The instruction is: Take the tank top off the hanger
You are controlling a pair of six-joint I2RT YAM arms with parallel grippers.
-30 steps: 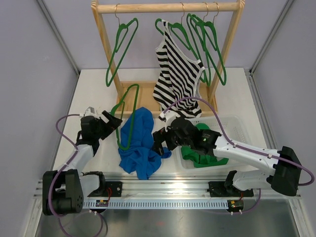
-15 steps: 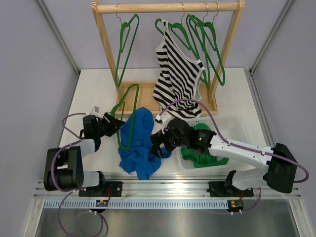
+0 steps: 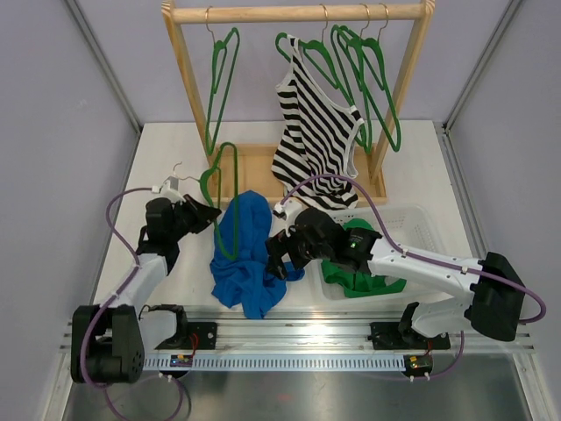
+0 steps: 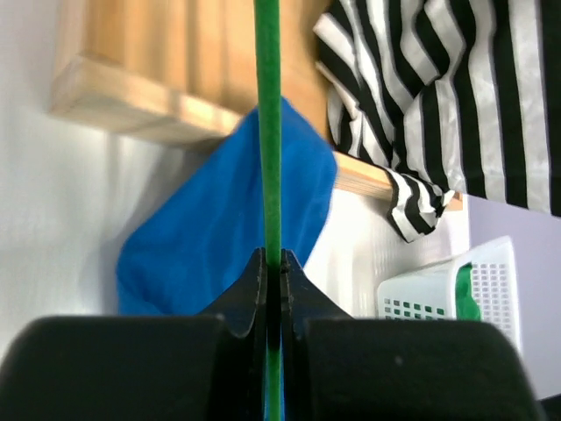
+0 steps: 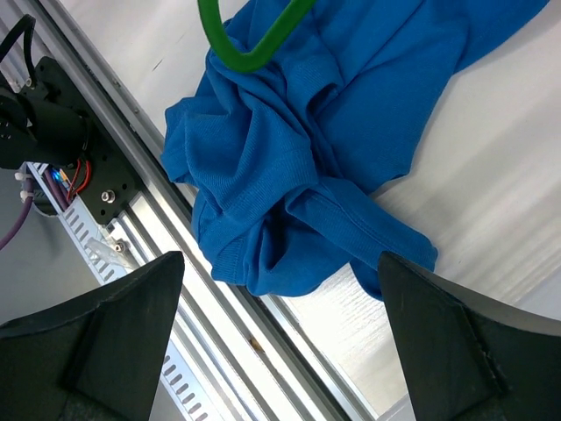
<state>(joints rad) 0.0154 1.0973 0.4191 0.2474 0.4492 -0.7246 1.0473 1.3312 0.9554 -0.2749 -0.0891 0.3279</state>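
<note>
Where the table (image 3: 158, 149) meets the back wall, one wooden rack (image 3: 298, 13) stands with its base board just behind the work area.

- On the rail: one bare green hanger (image 3: 219, 88) at left; one black-and-white striped garment (image 3: 311, 132) at centre, its hem drooping onto the rack base; a cluster of green hangers (image 3: 372, 79) at right.
- At right of the table: one white basket (image 3: 429, 230) holding a green cloth (image 3: 355, 272). The right arm reaches across in front of it.
- Blue tank top (image 3: 250, 254): crumpled on the table between the two arms, its upper edge against the rack base and its lower end near the front rail.
- Loose hanger (image 4: 268, 132): green, lifted at its upper end, its lower end lying in the blue folds. Whether it is threaded through the straps cannot be told.
- Left gripper (image 4: 273, 263): left of the tank top, jaws pressed together on the hanger's thin green bar.
- Right gripper (image 5: 280, 263): over the garment's right edge, fingers spread wide with blue fabric showing between them. Contact cannot be told.
</note>
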